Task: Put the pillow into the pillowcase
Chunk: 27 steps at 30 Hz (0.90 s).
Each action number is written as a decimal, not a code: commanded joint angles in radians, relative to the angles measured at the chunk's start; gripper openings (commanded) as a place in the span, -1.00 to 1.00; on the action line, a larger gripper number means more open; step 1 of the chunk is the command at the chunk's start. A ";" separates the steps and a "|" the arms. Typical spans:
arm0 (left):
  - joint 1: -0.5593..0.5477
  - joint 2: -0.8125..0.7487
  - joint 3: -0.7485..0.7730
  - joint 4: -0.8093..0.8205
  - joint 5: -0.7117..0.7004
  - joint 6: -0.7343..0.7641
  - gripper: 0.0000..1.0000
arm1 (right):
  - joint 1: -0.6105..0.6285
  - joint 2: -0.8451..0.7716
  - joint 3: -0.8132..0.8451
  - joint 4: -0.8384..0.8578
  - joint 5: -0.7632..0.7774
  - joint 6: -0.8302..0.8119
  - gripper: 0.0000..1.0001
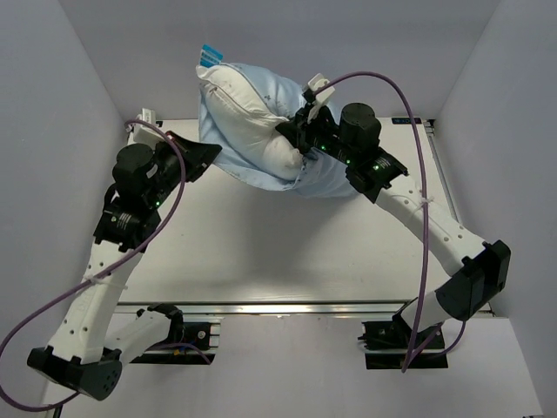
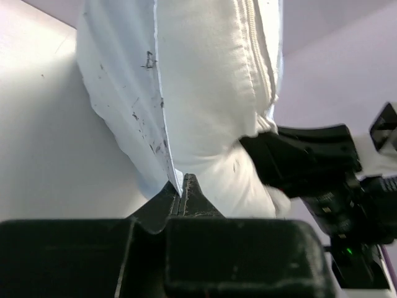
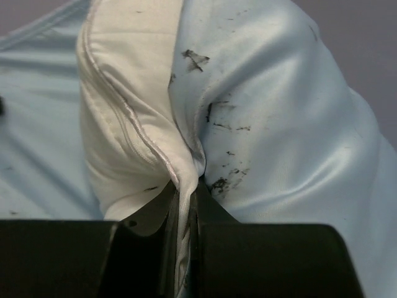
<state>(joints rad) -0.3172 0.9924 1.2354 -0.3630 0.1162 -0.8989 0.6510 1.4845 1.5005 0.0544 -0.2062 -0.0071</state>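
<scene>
The white pillow [image 1: 252,131] sits partly inside the light blue pillowcase [image 1: 335,178], and both are held up above the table. The pillow's lower end sticks out between the grippers. My left gripper [image 1: 211,155] is shut on the pillowcase's thin edge [image 2: 158,124], with the pillow [image 2: 211,93] just right of it. My right gripper [image 1: 296,139] is shut on the pillow's seamed edge [image 3: 133,133], where the pillowcase's hem [image 3: 279,124] meets the fingertips. The right gripper also shows in the left wrist view [image 2: 291,164].
The white table [image 1: 261,244] lies below the hanging bundle, with grey walls on three sides. A blue tag [image 1: 211,56] pokes out at the bundle's top. A metal rail [image 1: 287,306] runs along the near edge, and purple cables loop off both arms.
</scene>
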 commanded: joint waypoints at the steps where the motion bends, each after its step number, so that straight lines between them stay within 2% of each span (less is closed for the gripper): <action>1: 0.004 -0.083 0.090 0.047 -0.018 -0.018 -1.00 | -0.025 0.051 -0.029 -0.065 0.180 -0.129 -0.96; 4: 0.004 -0.060 0.105 0.070 -0.012 -0.018 -1.00 | -0.027 0.048 0.006 -0.065 0.191 -0.157 -0.20; 5: 0.004 -0.046 0.104 0.076 -0.009 -0.017 -1.00 | -0.030 0.040 0.015 -0.065 0.148 -0.187 0.16; 8: 0.004 -0.035 0.073 0.120 0.019 -0.032 -1.00 | -0.039 -0.016 0.027 -0.002 0.067 -0.235 0.52; 13: 0.004 -0.017 0.035 0.179 0.051 -0.051 -1.00 | -0.033 -0.108 0.094 0.045 -0.051 -0.252 0.59; 17: 0.004 0.006 0.018 0.210 0.079 -0.060 -1.00 | 0.001 -0.142 0.110 0.087 -0.187 -0.274 0.44; 19: 0.004 0.015 0.012 0.226 0.088 -0.066 -1.00 | 0.016 -0.165 0.086 0.136 -0.232 -0.329 0.43; 21: 0.004 0.014 -0.004 0.243 0.092 -0.074 -1.00 | 0.044 -0.168 0.064 0.191 -0.282 -0.393 0.52; 23: 0.004 0.011 -0.008 0.245 0.094 -0.074 -1.00 | 0.070 -0.152 0.110 0.183 -0.292 -0.410 0.63; 27: 0.004 -0.009 -0.030 0.249 0.091 -0.081 -1.00 | 0.114 -0.099 0.174 0.173 -0.321 -0.425 0.68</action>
<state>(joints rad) -0.3161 1.0245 1.2037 -0.2199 0.1947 -0.9615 0.7387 1.3552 1.6131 0.1764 -0.4793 -0.3817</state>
